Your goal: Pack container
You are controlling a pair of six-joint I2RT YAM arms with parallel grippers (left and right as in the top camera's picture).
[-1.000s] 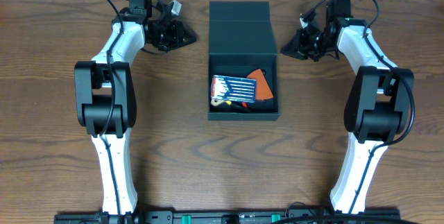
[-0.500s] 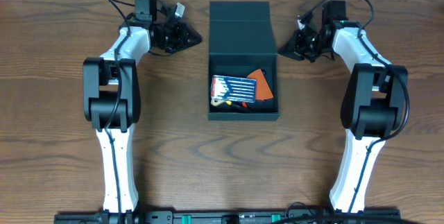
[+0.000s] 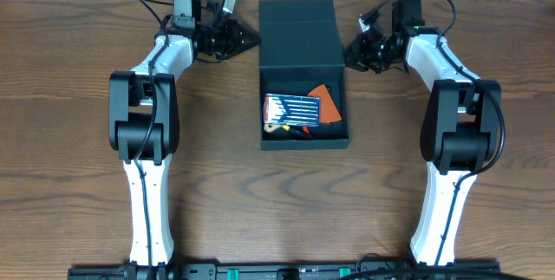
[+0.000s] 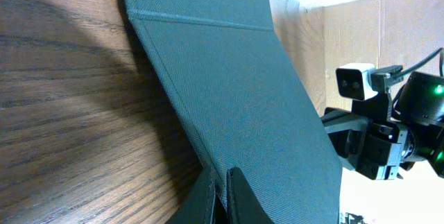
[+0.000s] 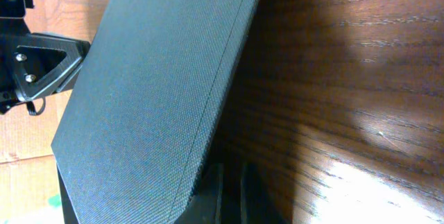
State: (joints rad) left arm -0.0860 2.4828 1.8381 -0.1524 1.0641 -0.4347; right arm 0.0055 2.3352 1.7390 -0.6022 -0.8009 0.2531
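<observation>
The dark teal-black container (image 3: 303, 144) stands open at the table's middle, its flap lid (image 3: 299, 24) lying back toward the far edge. Inside are a small blue case of screwdrivers (image 3: 293, 111), an orange piece (image 3: 328, 102) and small tools under them. My left gripper (image 3: 253, 42) is shut, its tip at the lid's left edge; the lid (image 4: 236, 78) fills the left wrist view above the fingertips (image 4: 239, 196). My right gripper (image 3: 350, 55) is shut, its tip at the lid's right edge; the right wrist view shows the lid (image 5: 152, 78) beside the fingers (image 5: 211, 189).
Brown wooden table (image 3: 78, 185) all round the box. Both arms reach along the box's sides to the far edge. The right arm's camera and wrist (image 4: 388, 134) show beyond the lid in the left wrist view; cardboard stands behind the table.
Both grippers have moved inward toward the lid's side edges and slightly toward the far edge. The lid has shifted slightly to the left; the rest of the box and its contents have hardly moved.
</observation>
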